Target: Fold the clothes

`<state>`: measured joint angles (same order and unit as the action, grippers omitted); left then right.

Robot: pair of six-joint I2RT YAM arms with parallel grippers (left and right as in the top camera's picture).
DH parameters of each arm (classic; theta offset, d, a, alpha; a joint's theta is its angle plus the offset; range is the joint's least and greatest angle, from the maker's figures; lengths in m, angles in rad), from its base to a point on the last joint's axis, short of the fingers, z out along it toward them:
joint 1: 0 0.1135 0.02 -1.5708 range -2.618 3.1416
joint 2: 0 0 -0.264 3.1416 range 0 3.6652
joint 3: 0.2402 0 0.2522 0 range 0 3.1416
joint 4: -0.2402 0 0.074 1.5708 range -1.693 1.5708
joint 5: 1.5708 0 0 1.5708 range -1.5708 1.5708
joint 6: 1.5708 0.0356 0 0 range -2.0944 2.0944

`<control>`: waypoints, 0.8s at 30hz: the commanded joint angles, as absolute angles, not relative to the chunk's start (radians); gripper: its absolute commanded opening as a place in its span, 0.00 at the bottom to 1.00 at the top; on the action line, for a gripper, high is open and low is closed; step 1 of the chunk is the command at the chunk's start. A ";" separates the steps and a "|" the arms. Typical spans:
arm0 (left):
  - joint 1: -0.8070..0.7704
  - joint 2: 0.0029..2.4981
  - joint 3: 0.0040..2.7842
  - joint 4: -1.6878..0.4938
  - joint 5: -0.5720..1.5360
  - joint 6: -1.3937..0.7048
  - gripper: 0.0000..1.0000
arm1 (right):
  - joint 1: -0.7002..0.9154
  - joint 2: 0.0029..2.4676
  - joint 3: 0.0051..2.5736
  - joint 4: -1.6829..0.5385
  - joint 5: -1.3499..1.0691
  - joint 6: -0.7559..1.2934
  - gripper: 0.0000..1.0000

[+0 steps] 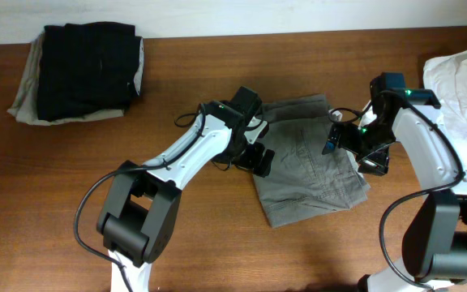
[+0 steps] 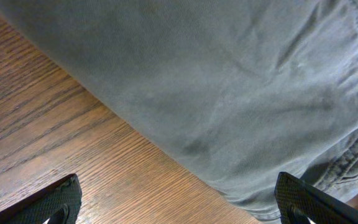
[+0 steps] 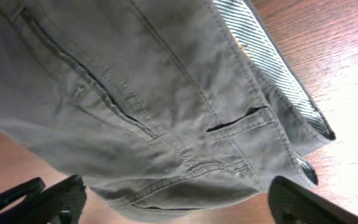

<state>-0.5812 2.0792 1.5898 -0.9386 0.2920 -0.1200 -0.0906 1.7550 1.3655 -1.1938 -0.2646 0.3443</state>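
Here, the grey-olive shorts (image 1: 310, 174) lie folded, seams showing.

No text, label, brand or number can be read on anything here (garments included).

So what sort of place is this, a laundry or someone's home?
Probably a robotics lab bench, not a home: a white-and-black left robot arm and a matching right robot arm work at a brown wooden table holding grey-olive cotton shorts, a folded black-and-beige clothes stack and white garments.
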 commanded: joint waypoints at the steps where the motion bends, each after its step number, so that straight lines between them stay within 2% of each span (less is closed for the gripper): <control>1: -0.542 2.056 1.571 -0.931 0.319 -0.118 0.99 | -0.085 1.734 1.382 -1.201 -0.289 0.310 0.99; 8: -0.506 2.070 1.461 -0.773 0.510 -0.118 0.99 | -0.085 1.734 1.382 -1.199 -0.291 0.294 0.99; 17: -0.506 2.133 1.454 -0.612 0.548 -0.255 0.99 | -0.085 1.734 1.382 -1.199 -0.296 0.284 0.99; 24: -0.514 2.227 1.454 -0.596 0.615 -0.279 0.99 | -0.085 1.734 1.382 -1.196 -0.297 0.266 0.99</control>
